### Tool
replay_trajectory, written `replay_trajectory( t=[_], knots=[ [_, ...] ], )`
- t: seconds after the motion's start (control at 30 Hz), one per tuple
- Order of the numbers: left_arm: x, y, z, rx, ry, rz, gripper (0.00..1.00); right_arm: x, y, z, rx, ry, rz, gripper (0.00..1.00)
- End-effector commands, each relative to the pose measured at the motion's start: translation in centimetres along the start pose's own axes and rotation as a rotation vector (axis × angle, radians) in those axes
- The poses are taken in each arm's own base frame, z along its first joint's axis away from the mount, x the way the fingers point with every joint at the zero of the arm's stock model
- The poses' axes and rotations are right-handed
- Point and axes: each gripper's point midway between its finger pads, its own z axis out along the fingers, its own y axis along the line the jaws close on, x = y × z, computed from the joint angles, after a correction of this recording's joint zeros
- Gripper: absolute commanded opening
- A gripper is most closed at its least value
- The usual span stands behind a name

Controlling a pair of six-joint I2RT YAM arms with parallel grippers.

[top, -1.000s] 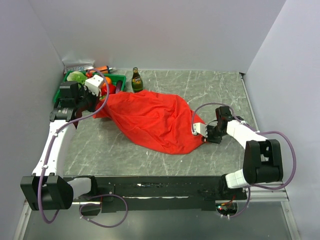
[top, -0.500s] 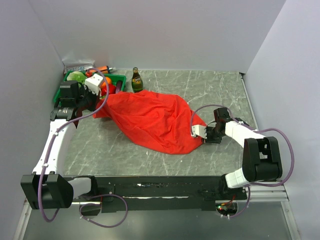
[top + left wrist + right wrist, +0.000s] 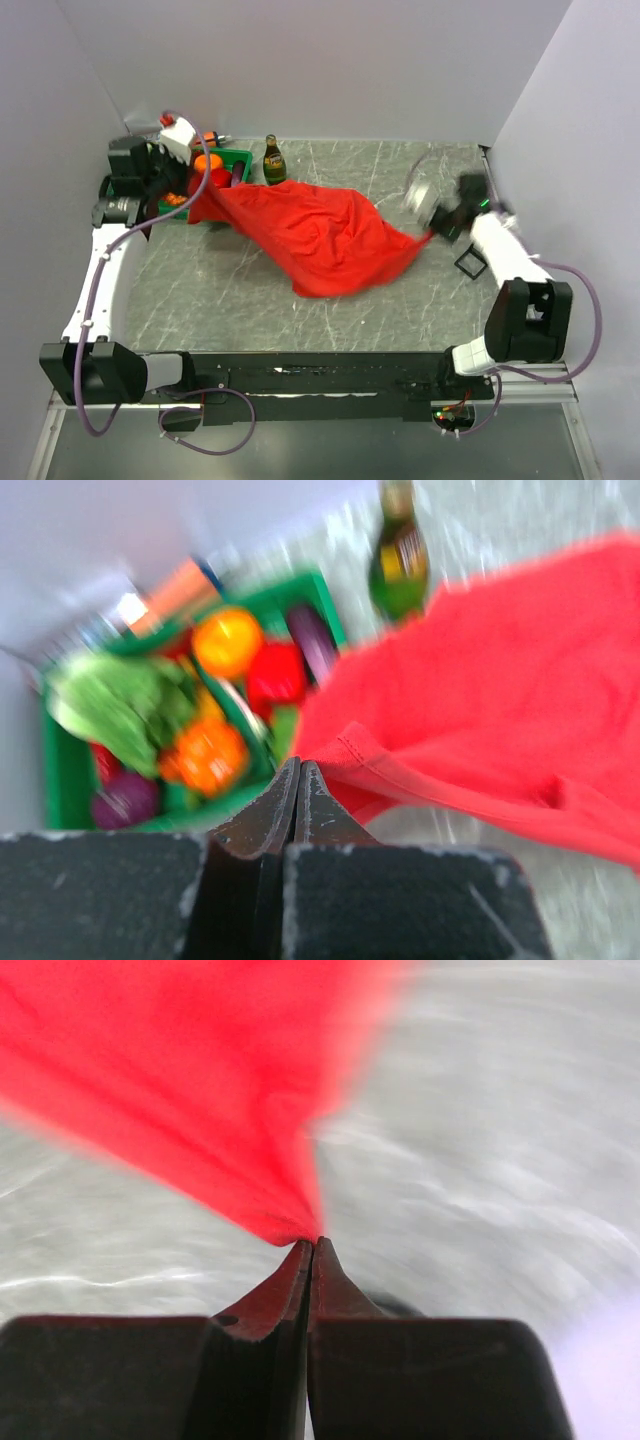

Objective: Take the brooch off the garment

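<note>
The red garment lies stretched across the table between both arms. My left gripper is shut on its left hem beside the green bin; in the left wrist view the closed tips meet the stitched edge of the garment. My right gripper is shut on the garment's right tip, held off the table. In the right wrist view the fabric tapers into the closed gripper. The brooch shows in no view.
A green bin of vegetables stands at the back left, with a dark green bottle just right of it. A flat dark square piece lies on the table under the right arm. Walls close in on the left, back and right.
My right gripper shut on the garment's right tip and swung up and right, stretching the cloth and baring the dark square piece. My left gripper drew the left hem back and up.
</note>
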Motion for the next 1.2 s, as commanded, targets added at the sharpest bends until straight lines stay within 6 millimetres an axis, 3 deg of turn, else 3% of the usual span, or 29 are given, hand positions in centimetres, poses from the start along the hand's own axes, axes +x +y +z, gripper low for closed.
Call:
replay_trajectory(
  t=[0.0,0.03,0.1,0.13,0.17,0.2,0.23,0.3,0.43,0.57,0.63,0.7,0.73,0.77,0.8,0.83,0.87,0.9,0.93,1.03,1.17],
  knots=[
    [-9.8,3.0,-1.6,-0.103,-0.252,0.016,0.01,-5.8,-13.3,-13.1,0.421,-0.277,0.368,0.00],
    [-10.7,3.3,-1.7,-0.112,-0.273,0.018,0.01,-7.7,-16.1,-17.0,0.516,-0.343,0.374,0.00],
    [-14.2,4.4,-2.5,-0.145,-0.350,0.019,0.01,-8.7,-18.3,-19.8,0.579,-0.412,0.474,0.00],
    [-15.5,4.6,-2.9,-0.147,-0.379,0.023,0.01,-9.9,-20.0,-23.3,0.661,-0.470,0.469,0.00],
    [-16.7,4.8,-3.3,-0.148,-0.407,0.027,0.01,-10.3,-20.9,-24.7,0.700,-0.492,0.489,0.00],
    [-19.2,5.1,-4.1,-0.153,-0.465,0.040,0.01,-11.0,-21.3,-26.1,0.725,-0.534,0.524,0.00],
    [-20.4,5.2,-4.7,-0.155,-0.494,0.047,0.01,-12.2,-22.1,-29.1,0.787,-0.584,0.507,0.00],
    [-23.6,5.2,-6.4,-0.165,-0.575,0.066,0.01,-13.5,-22.7,-33.3,0.876,-0.649,0.516,0.00],
    [-27.7,4.4,-10.1,-0.157,-0.700,0.104,0.01,-14.9,-22.4,-40.0,1.011,-0.748,0.497,0.00],
    [-29.9,3.8,-13.7,-0.169,-0.779,0.136,0.01,-15.0,-20.2,-46.3,1.138,-0.814,0.467,0.00],
    [-30.9,2.2,-15.8,-0.144,-0.823,0.160,0.01,-14.3,-19.1,-48.3,1.177,-0.826,0.461,0.00],
    [-31.5,1.6,-18.3,-0.153,-0.862,0.167,0.01,-13.7,-17.2,-50.1,1.219,-0.825,0.453,0.00],
    [-31.5,1.3,-19.1,-0.157,-0.871,0.169,0.01,-14.3,-15.2,-51.3,1.236,-0.838,0.418,0.00],
    [-31.2,1.2,-19.4,-0.161,-0.867,0.167,0.01,-14.4,-14.3,-51.6,1.243,-0.838,0.404,0.00],
    [-31.2,0.7,-21.3,-0.169,-0.890,0.176,0.01,-13.5,-13.9,-51.3,1.251,-0.819,0.415,0.00],
    [-31.0,0.4,-22.0,-0.174,-0.895,0.178,0.01,-14.6,-11.5,-52.7,1.281,-0.840,0.365,0.00],
    [-30.4,0.3,-22.1,-0.176,-0.882,0.182,0.01,-14.9,-10.6,-52.8,1.281,-0.840,0.339,0.00],
    [-30.3,-0.2,-24.0,-0.192,-0.905,0.191,0.01,-14.8,-10.0,-52.5,1.281,-0.836,0.335,0.00],
    [-30.0,-0.4,-24.5,-0.199,-0.905,0.194,0.01,-15.8,-7.9,-53.5,1.305,-0.853,0.291,0.00],
    [-29.4,-0.9,-27.0,-0.232,-0.924,0.214,0.01,-17.2,-5.4,-54.3,1.314,-0.882,0.244,0.00],
    [-29.3,-1.5,-29.8,-0.260,-0.961,0.233,0.01,-18.1,-4.3,-56.4,1.356,-0.925,0.253,0.00]
  ],
)
